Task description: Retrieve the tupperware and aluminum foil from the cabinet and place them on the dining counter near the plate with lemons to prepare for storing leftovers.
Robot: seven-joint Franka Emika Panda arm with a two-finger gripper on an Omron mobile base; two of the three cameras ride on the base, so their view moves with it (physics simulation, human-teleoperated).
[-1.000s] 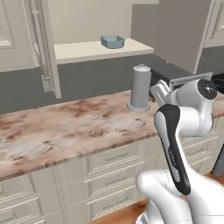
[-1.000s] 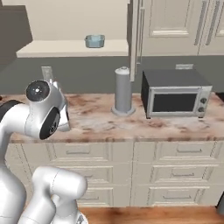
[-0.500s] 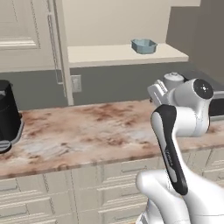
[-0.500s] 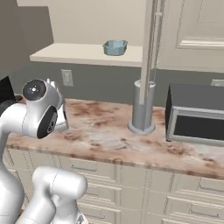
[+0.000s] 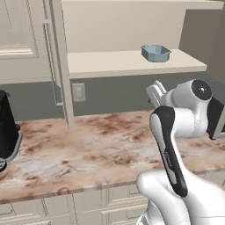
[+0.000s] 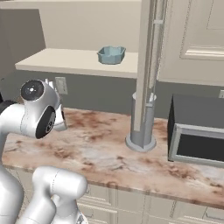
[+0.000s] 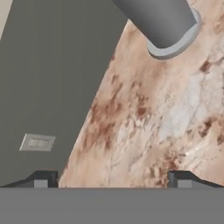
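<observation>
Base drove closer; tupperware on cabinet shelf loomed larger, probably nearing reach. Gripper spread wide, empty.

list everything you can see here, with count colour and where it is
tupperware: 1, pale blue-grey, on the open cabinet shelf toward its right end
cabinet: 1, cream, on the wall above the worktop, door swung open edge-on
bar handle: 1, thin metal, on the open door
worktop: 1, brown-and-white marbled stone, over cream drawers
wall outlet: 1, pale, on the grey wall below the shelf
grey cylinder: 1, upright on the worktop, partly behind the door in the right base view
microwave: 1, dark grey, on the worktop at right
black appliance: 1, on the worktop at far left
gripper: 1, dark fingertips, open, holding nothing, over the worktop
</observation>
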